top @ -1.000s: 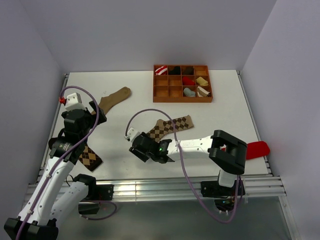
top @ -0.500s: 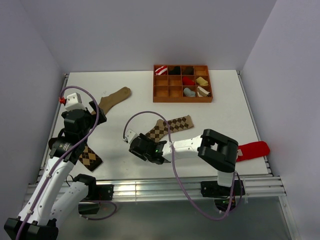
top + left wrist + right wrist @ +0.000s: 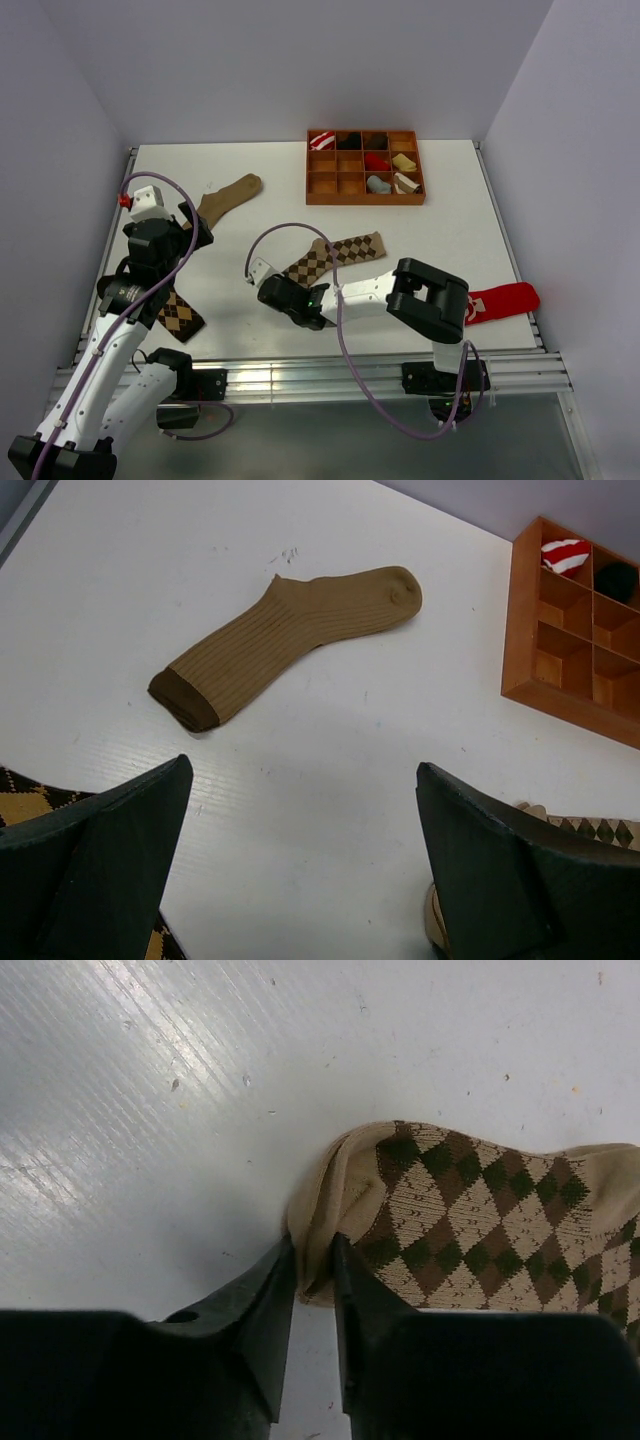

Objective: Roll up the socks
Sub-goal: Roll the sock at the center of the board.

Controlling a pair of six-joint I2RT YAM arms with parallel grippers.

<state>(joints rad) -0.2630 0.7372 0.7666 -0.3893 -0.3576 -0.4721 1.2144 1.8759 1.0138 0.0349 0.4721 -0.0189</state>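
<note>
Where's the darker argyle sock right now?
The darker argyle sock lies near-left in the top view, partly under the left arm, left of the lighter argyle sock.

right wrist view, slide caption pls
Right end effector pinches the folded edge of the lighter argyle sock.

I'm looking down on a white desk (image 3: pixel 250 170) boxed in by three plain walls: the back wall (image 3: pixel 300 60), the left wall (image 3: pixel 50 150) and the right wall (image 3: pixel 580 150), all a pale lavender-grey. A ribbed metal rail (image 3: pixel 300 378) runs along the near edge, and thinner side rails (image 3: pixel 108 240) border the desk. Below the near edge I see dull grey floor (image 3: pixel 320 450). The light is soft and even, with faint shadows. Up close, the desk top shows fine grooves, small scuffs and a streak of glare (image 3: pixel 150 1050).
</note>
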